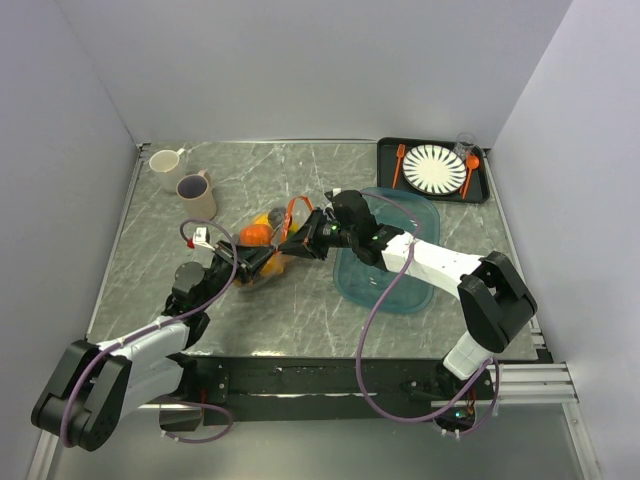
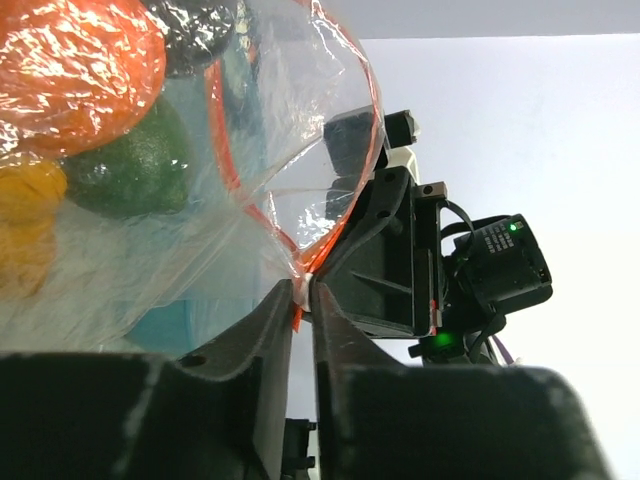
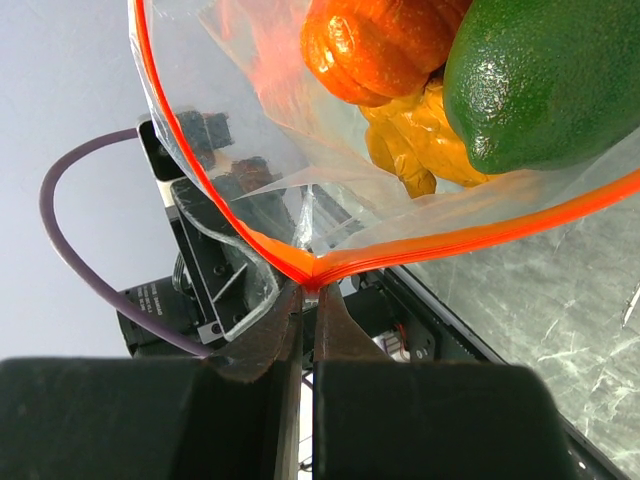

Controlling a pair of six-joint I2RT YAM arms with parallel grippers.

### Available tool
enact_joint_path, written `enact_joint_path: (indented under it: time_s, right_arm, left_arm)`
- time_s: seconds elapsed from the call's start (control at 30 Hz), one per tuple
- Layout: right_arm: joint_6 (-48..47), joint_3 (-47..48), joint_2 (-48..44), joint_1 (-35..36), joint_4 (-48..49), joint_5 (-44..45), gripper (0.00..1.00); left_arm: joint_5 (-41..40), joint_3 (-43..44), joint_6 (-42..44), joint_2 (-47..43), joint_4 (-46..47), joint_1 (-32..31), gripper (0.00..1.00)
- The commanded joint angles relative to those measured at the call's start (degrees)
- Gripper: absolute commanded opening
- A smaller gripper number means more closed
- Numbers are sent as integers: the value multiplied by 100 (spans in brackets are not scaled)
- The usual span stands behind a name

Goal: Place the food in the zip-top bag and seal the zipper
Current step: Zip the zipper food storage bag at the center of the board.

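- Gripping the zip-top bag (image 1: 268,248) at two pts: both claws are pinching its mouth edge, and the bag is spanning the short gap betw. them over the table (image 1: 300,310). Whether its bottom is touching the table cannot be told.
- L gripper (image 2: 303,290): fingers are pressing together on the film, w/ one end of the zipper (image 2: 372,140) caught at the tips. From there the strip is looping up and away.
- R gripper (image 3: 310,288): fingers are pressing together on the opposite fold of the zipper. Right at the tips the strip is splitting into two runs, one rising to the left, one running off to the right.
- The mouth is gaping betw. those two runs; the zipper is not sealed.
- The food is sitting inside the bag. Per L wrist cam, up and left of the L tips: orange piece (image 2: 75,70), green piece (image 2: 130,170), yellow piece (image 2: 25,220), dark grapes (image 2: 195,30). Per R wrist cam, the orange, yellow and green pieces are lying above and right of the R tips.
- The claws are facing each other; each is showing in the other's wrist cam just beyond the tips.
- Behind the R gripper, a teal tray (image 1: 415,295) is lying under the R arm. Far beyond it, a black tray (image 1: 432,198) is carrying a plate (image 1: 434,168), fork (image 1: 398,166) and spoon (image 1: 468,178).
- Beyond the L gripper, a tan mug (image 1: 197,195) and white mug (image 1: 165,160) are standing near each other.
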Motion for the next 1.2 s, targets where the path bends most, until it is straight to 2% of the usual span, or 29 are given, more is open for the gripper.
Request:
enact_joint_path:
  time_s: [0.0, 0.1, 0.43, 0.63, 1.17]
  right_arm:
    - [3, 226, -113, -10, 147, -82, 0]
    - [12, 270, -78, -10, 182, -126, 0]
    - [30, 235, -174, -28, 129, 164, 0]
    - [425, 147, -131, -116, 498, 287, 0]
    - [540, 332, -69, -177, 384, 577, 0]
  left_arm:
    - [177, 125, 38, -42, 387, -17, 14]
    - [221, 168, 73, 11, 404, -17, 1]
    - [458, 397, 328, -6, -166, -34, 1]
    - [388, 309, 495, -489, -782, -34, 1]
    - [414, 160, 574, -1236, -1441, -34, 1]
